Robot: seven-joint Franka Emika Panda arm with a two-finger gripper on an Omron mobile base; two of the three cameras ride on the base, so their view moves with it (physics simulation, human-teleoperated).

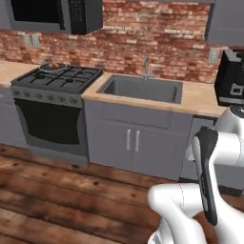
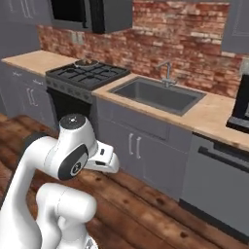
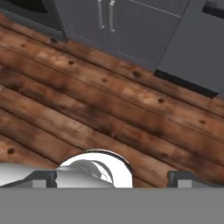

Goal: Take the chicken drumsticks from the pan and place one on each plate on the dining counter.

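**Kitchen run with stove, sink and folded arm above the plank floor**

The brick back wall (image 1: 157,43) spans the scene above a light wood-look worktop (image 1: 198,97) carried on grey cabinets (image 1: 133,143). A dark wooden plank floor (image 3: 96,100) lies in front of the cabinets. The arm (image 2: 63,160) stands folded well short of the worktop's front edge, over the floor. A black microwave (image 1: 52,14) hangs at the wall above the stove (image 1: 55,81), which sits between stretches of worktop, its oven door facing the floor. Just right of the stove, a grey sink (image 1: 143,88) is let into the worktop, with a faucet (image 1: 146,69) at its back edge. A black appliance (image 1: 231,78) stands at the right end of the worktop. The pan (image 1: 51,67) rests on the stove's back left burner; something golden-brown lies in it, too small to make out as drumsticks. The gripper (image 3: 111,177) points down at the floor planks, its fingertips (image 3: 41,177) set wide apart with nothing between them
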